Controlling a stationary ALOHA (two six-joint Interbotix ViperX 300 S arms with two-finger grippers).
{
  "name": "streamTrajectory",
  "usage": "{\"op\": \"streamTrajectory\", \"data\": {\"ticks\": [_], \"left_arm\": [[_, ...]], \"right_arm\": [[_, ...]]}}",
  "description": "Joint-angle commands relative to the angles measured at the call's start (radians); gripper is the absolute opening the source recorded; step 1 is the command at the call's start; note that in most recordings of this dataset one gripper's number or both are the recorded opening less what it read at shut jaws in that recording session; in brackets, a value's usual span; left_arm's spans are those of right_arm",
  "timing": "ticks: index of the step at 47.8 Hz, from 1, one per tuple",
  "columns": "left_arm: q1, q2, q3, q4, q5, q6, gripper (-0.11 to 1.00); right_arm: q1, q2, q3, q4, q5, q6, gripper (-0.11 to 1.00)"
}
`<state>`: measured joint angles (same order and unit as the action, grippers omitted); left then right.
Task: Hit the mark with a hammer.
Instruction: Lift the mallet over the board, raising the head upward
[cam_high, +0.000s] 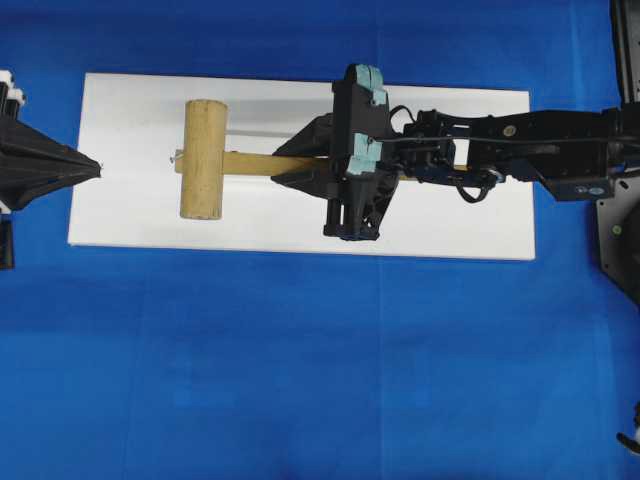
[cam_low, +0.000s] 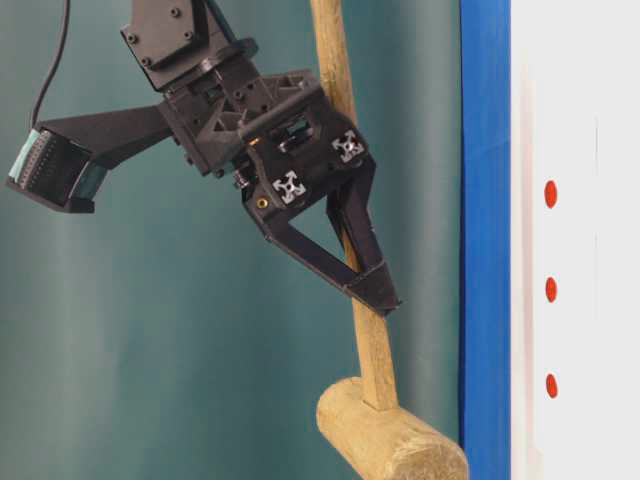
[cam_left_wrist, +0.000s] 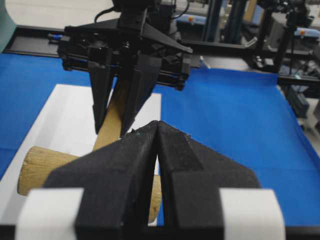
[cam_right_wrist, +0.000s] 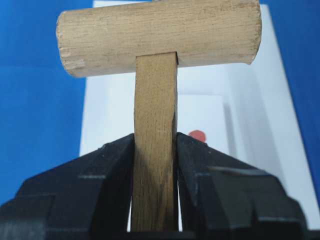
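The hammer, a light wooden mallet, has its head (cam_high: 203, 158) over the left part of the white strip (cam_high: 450, 225). My right gripper (cam_high: 285, 165) is shut on its handle (cam_high: 250, 164). In the table-level view the head (cam_low: 390, 440) hangs a little off the strip (cam_low: 600, 120), with the gripper (cam_low: 375, 295) on the handle. The mark (cam_low: 551, 290) is the middle of three red dots. The right wrist view shows the gripper (cam_right_wrist: 155, 145) clamping the handle below the head (cam_right_wrist: 160, 35), with one red dot (cam_right_wrist: 197, 135) beside it. My left gripper (cam_high: 88, 168) is shut and empty at the strip's left end.
Blue cloth (cam_high: 300, 380) covers the table around the strip. The left wrist view shows the shut left gripper (cam_left_wrist: 158, 125) facing the hammer head (cam_left_wrist: 40, 167) and the right gripper (cam_left_wrist: 112, 130). In the overhead view the red dots are hidden under the hammer and arm.
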<state>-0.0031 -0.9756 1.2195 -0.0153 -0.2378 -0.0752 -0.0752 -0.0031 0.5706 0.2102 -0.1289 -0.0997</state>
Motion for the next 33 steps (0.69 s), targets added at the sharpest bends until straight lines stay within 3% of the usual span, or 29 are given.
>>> {"op": "streamTrajectory", "data": {"ticks": [1, 9, 15, 25, 33], "left_arm": [[-0.003, 0.009, -0.012, 0.000, -0.005, -0.003, 0.00], [-0.003, 0.009, -0.012, -0.002, -0.005, -0.003, 0.00], [-0.005, 0.009, -0.012, 0.000, -0.005, -0.005, 0.00], [-0.003, 0.009, -0.011, -0.002, -0.005, -0.005, 0.00], [-0.003, 0.009, -0.012, -0.002, -0.005, -0.005, 0.00]], "right_arm": [[0.003, -0.040, -0.032, -0.003, -0.021, -0.012, 0.10], [0.002, -0.040, -0.032, -0.018, -0.054, -0.067, 0.10], [0.002, -0.048, -0.032, -0.044, -0.110, -0.175, 0.10], [0.002, -0.055, -0.025, -0.055, -0.216, -0.469, 0.10], [0.005, -0.060, -0.017, -0.046, -0.287, -0.742, 0.10]]}}
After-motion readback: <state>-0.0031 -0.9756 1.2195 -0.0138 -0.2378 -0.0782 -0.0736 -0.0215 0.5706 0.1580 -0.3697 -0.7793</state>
